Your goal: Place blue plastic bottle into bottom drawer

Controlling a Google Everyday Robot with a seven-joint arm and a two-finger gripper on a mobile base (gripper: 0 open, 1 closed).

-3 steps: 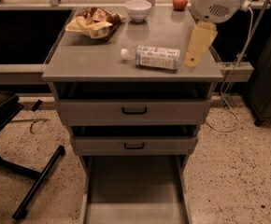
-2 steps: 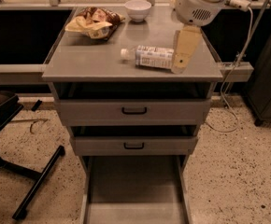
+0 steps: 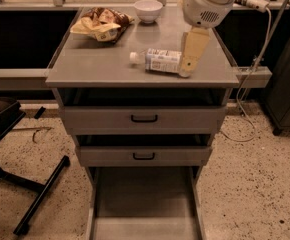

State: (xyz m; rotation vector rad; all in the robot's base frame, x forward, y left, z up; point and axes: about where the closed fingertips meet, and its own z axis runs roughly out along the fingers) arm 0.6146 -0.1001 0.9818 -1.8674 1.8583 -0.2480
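Currently, the arm (image 3: 207, 4) enters from the upper right, with its rounded white wrist housing above the rear right of the worktop (image 3: 85, 69). Below the housing, the gripper (image 3: 187, 70) points down as a flat tan blade. Its tip is well above the worktop surface, near the front right edge. The gripper is fully open.

The bottle (image 3: 160, 61) lies on its side on the worktop. It is clear plastic, with a white cap to the left and a pale printed label round the body. Its base end is overlapped in view by the gripper tip; whether the gripper touches or encloses it cannot be told.

The worktop is flat grey metal. A white bowl (image 3: 149, 10) and a crumpled yellow bag (image 3: 101, 24) sit at the rear. Two grey upper drawers (image 3: 185, 119) with black handles sit beneath. The bottom drawer (image 3: 145, 199) is pulled out: a shallow grey tray, well below the bottle.
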